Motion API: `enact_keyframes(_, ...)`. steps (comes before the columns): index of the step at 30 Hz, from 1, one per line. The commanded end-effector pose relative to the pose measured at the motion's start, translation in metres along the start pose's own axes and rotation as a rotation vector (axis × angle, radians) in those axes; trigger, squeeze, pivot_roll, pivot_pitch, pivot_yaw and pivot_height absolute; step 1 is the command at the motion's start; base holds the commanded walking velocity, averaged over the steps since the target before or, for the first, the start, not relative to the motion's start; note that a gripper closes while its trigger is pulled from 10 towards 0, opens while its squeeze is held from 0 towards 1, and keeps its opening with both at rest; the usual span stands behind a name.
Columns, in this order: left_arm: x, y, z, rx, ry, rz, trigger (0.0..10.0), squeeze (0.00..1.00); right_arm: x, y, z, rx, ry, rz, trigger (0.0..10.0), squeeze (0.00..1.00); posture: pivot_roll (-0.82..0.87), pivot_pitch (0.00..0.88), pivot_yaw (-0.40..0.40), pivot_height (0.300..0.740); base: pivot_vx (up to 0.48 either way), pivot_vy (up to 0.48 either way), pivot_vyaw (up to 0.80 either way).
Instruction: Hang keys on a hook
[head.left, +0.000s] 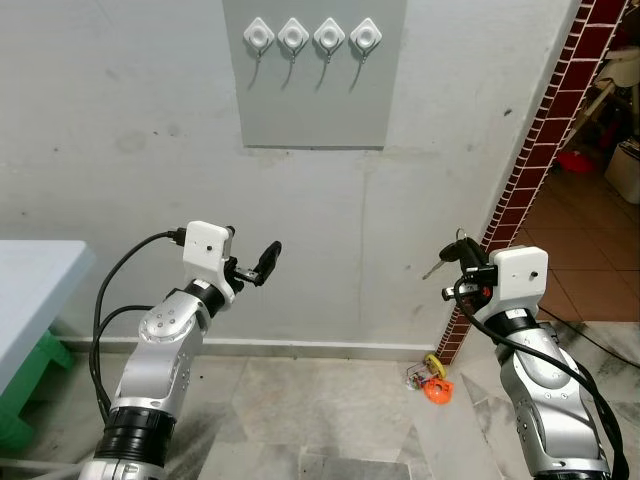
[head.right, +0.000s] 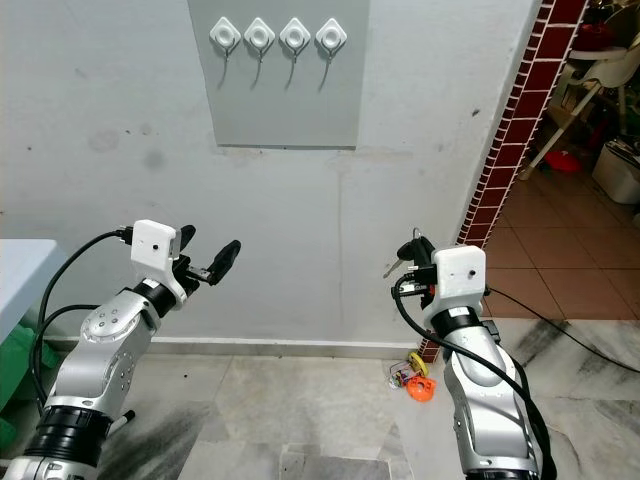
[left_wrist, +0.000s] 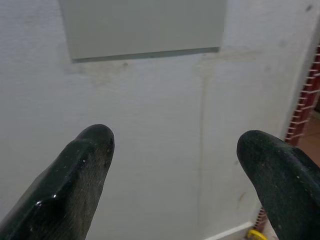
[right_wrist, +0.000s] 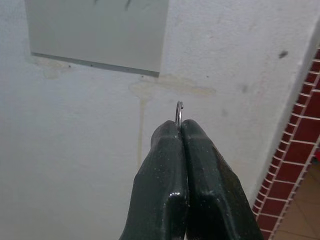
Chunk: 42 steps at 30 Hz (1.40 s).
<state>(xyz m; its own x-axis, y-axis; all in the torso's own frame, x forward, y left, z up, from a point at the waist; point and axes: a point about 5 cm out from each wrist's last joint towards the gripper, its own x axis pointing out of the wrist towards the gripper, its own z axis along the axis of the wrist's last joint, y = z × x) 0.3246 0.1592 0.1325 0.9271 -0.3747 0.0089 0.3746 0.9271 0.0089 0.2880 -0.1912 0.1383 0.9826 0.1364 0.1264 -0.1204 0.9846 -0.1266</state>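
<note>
Pinched tight between the two black fingers of the right gripper (head.left: 462, 262) are the keys (head.left: 446, 258), with the key ring (right_wrist: 179, 113) poking out past the tips. They are held up near the white wall, well below the grey board (head.left: 313, 100) with its four white hooks (head.left: 311, 36). Over on the other side, the left gripper (head.left: 262, 262) has its fingers spread wide and holds nothing.

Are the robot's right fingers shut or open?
Shut. The right gripper has both black fingers pressed together on the key ring, whose metal loop pokes out above the tips.
</note>
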Motion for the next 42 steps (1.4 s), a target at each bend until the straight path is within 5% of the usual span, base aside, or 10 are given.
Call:
enact_keyframes(1, 0.0003, 0.0081, 0.0041, 0.011, -0.005, 0.018, 10.0, 0.0, 0.0042, 0.0013, 0.0078, -0.005, -0.037, 0.009, 10.0, 0.0, -0.04, 0.0, 0.029, 0.74, 0.334, 0.0, 0.0)
enact_keyframes(42, 0.0023, 0.0055, 0.0041, 0.001, -0.012, 0.019, 10.0, 0.0, 0.0046, 0.0067, 0.0046, 0.004, -0.033, 0.035, 10.0, 0.0, -0.04, 0.0, 0.027, 0.74, 0.314, 0.0, 0.0)
